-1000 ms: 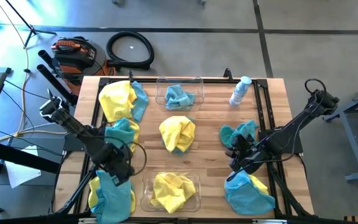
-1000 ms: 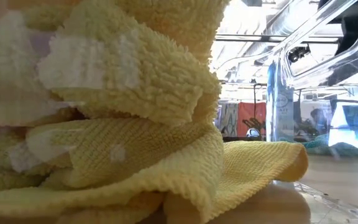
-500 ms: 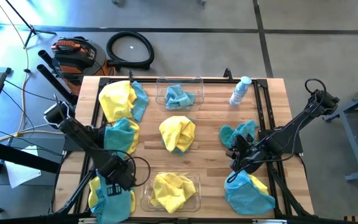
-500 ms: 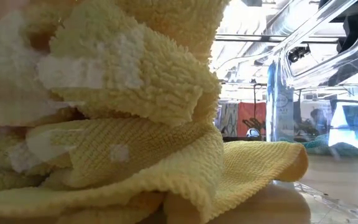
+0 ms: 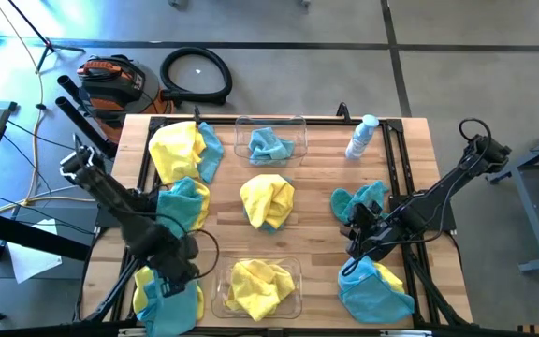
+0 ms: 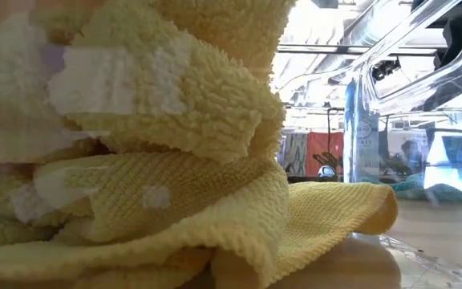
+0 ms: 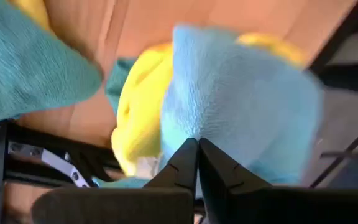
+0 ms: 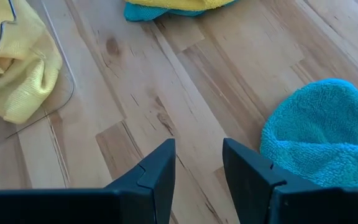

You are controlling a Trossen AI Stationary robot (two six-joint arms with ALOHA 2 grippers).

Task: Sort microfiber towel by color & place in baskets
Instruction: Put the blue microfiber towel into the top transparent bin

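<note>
Wooden bench (image 5: 316, 187) holds mixed towel heaps and two clear baskets (image 5: 269, 140). Left pincer (image 7: 197, 163), fingers pressed together, pinches a teal towel (image 7: 241, 112) at the near-left corner; lift slowly, shedding the yellow. Right pincer (image 8: 197, 171) waits open.

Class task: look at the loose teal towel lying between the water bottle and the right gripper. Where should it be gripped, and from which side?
Grip the teal towel at a raised fold near its rounded edge, coming straight down from above. It lies crumpled and low on the table, so a side approach would probably just push it. The open right gripper is nearest.
</note>
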